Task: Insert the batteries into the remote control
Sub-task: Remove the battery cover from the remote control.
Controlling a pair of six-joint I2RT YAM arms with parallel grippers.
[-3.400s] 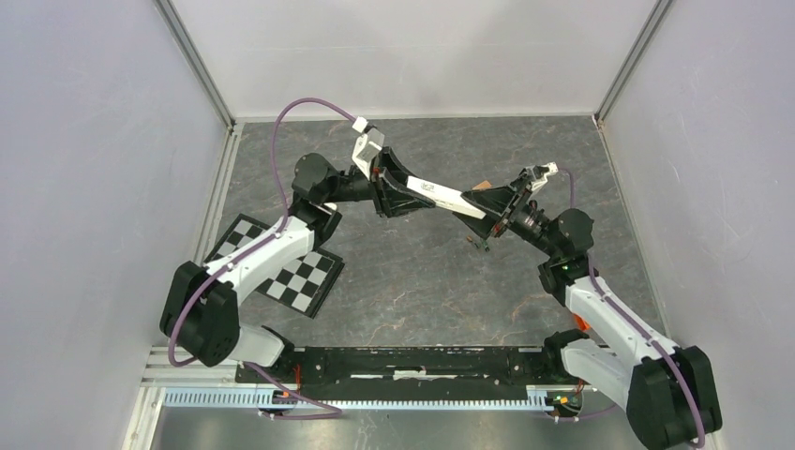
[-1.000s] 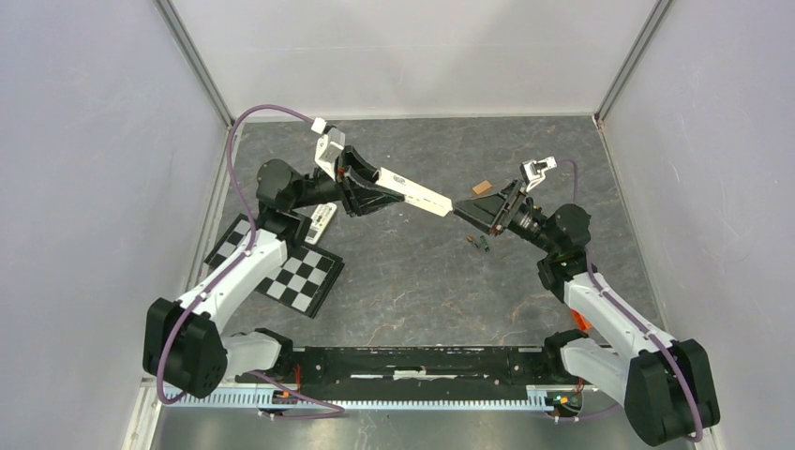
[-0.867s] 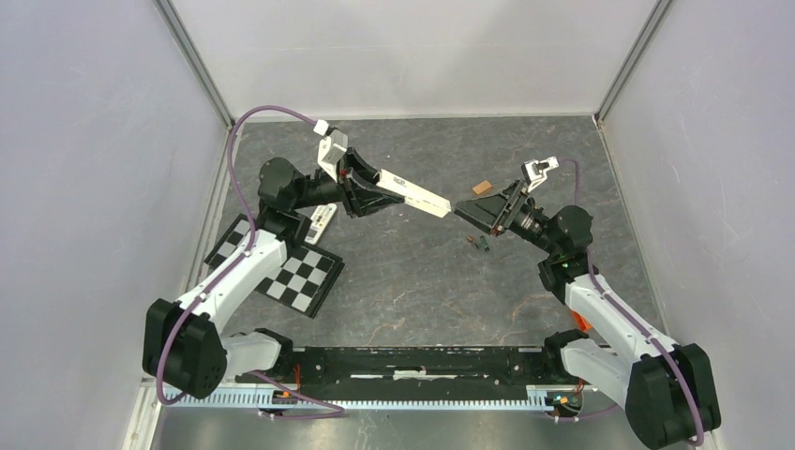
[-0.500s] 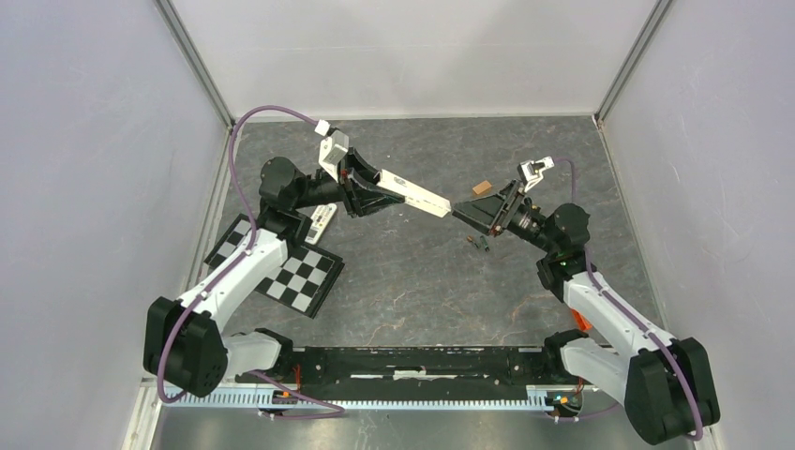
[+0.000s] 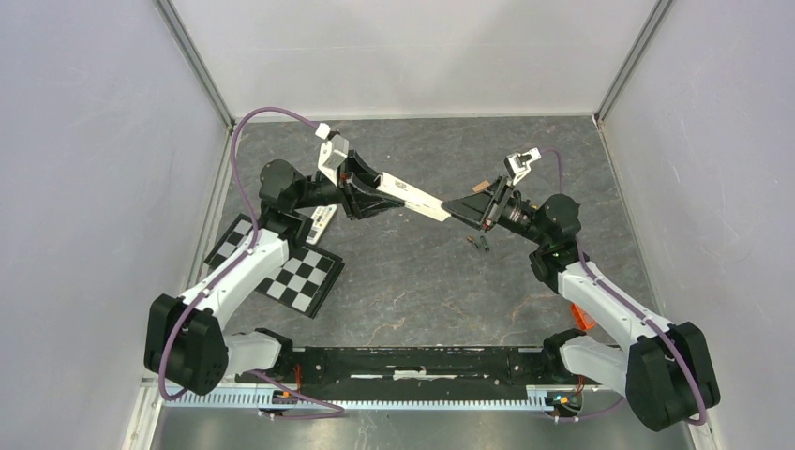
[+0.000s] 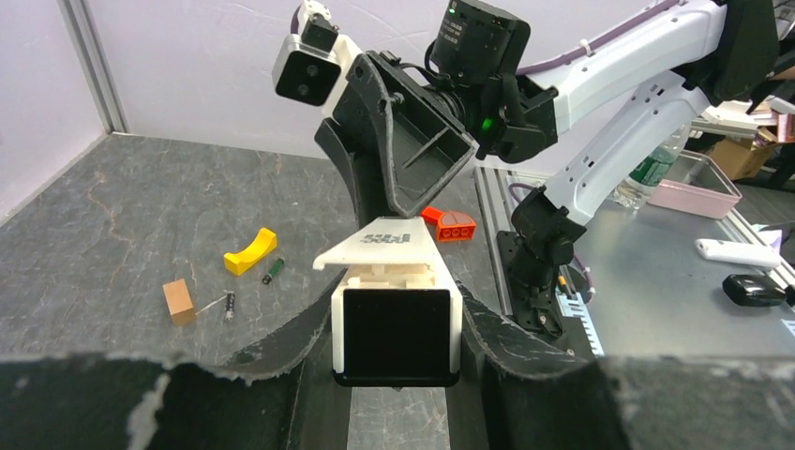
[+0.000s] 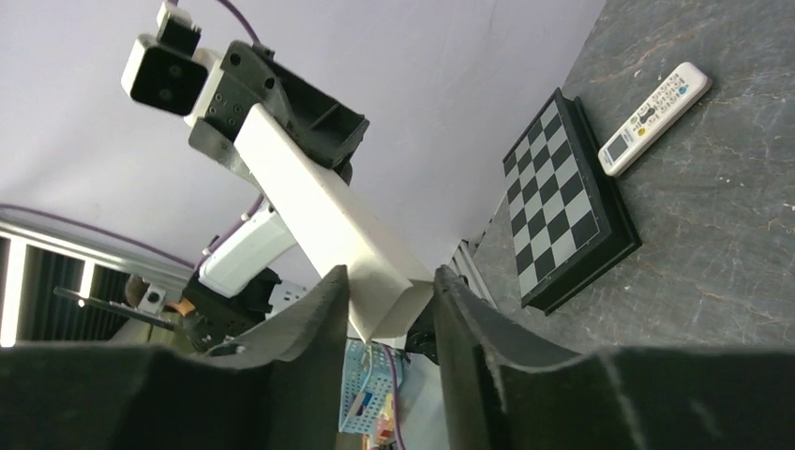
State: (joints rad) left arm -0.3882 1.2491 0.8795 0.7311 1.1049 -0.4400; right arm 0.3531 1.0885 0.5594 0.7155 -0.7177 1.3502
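The remote control point(image 5: 322, 221) point(image 7: 656, 117) lies face up on the table beside the checkerboard, with no gripper on it. Two batteries point(image 5: 480, 242) lie loose on the table, one greenish point(image 6: 272, 271) and one dark point(image 6: 230, 305). My left gripper point(image 5: 373, 195) point(image 6: 397, 323) is shut on a long white bar point(image 5: 412, 197) point(image 6: 394, 272) and holds it in the air; a printed flap stands lifted at the bar's near end. My right gripper point(image 5: 461, 207) point(image 7: 389, 291) is shut on the bar's far end point(image 7: 319, 206), with both fingers against it.
A checkerboard point(image 5: 291, 272) point(image 7: 572, 202) lies at the left. Near the batteries are a brown block point(image 6: 178, 302) point(image 5: 481, 187) and a yellow curved piece point(image 6: 250, 251). An orange brick point(image 6: 448, 223) sits near the right arm's base. Grey walls enclose the table.
My right gripper has moved left onto the tip of the white bar, rolled its wrist, and narrowed its jaws around it. The left arm and the bar have barely moved.
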